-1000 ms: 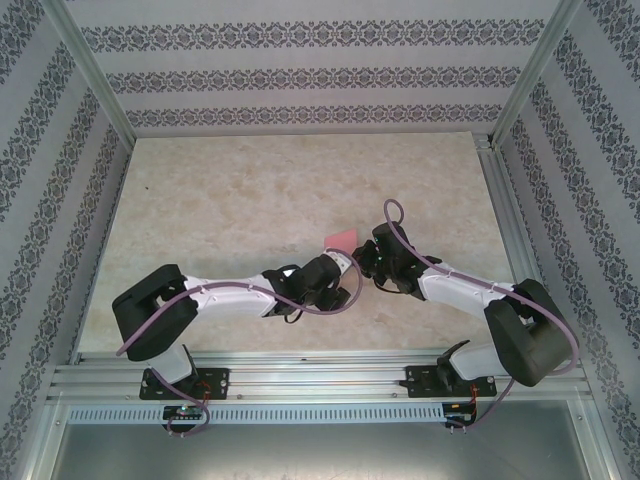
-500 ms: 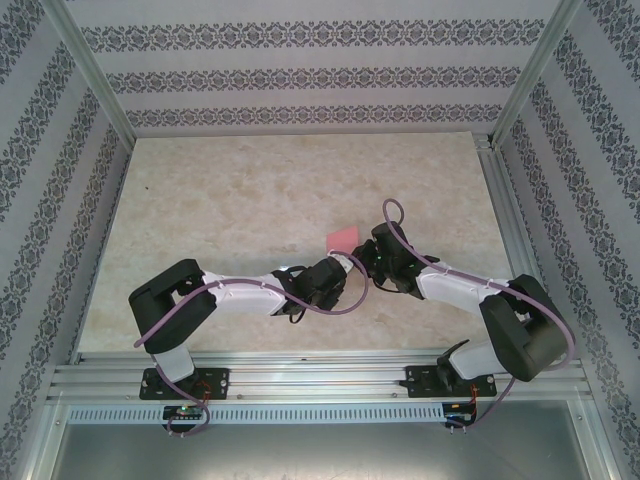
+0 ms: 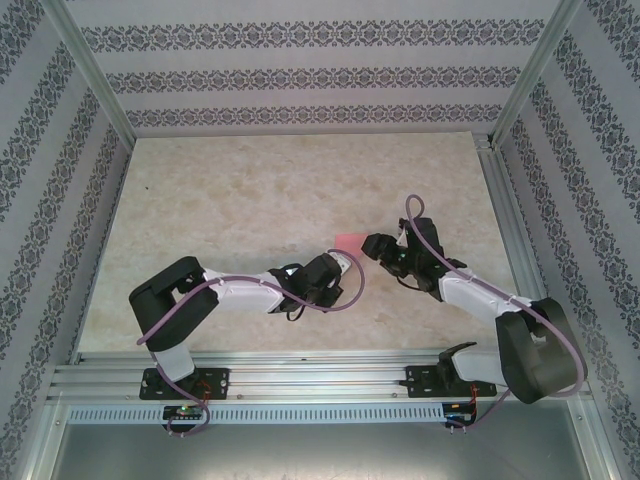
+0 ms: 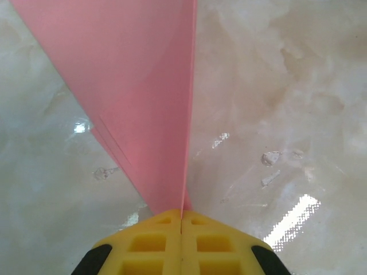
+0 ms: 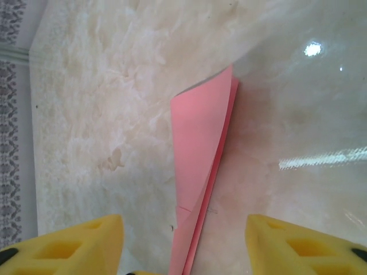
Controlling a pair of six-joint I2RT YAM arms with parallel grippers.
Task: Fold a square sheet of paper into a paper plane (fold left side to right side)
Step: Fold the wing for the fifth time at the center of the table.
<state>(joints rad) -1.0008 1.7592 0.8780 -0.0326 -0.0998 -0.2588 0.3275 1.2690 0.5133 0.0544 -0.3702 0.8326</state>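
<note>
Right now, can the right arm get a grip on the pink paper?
Probably yes: the right fingers stand open either side of the pink paper, nothing between; the left fingers pinch it.

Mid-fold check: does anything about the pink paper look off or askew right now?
Mildly. The folded pink paper, pinched in the shut left tool, is not flat: in the right wrist view its layers splay apart at the far corner, and a small kink marks the near edge. The right tool stands open. No tear shows.

Table [image 3: 250,185]: glossy cream marbled top with bright glints. Folded pink paper [image 5: 200,166] runs ahead from between the 2 right fingers [image 5: 74,243]; contact with the surface cannot be told.
</note>
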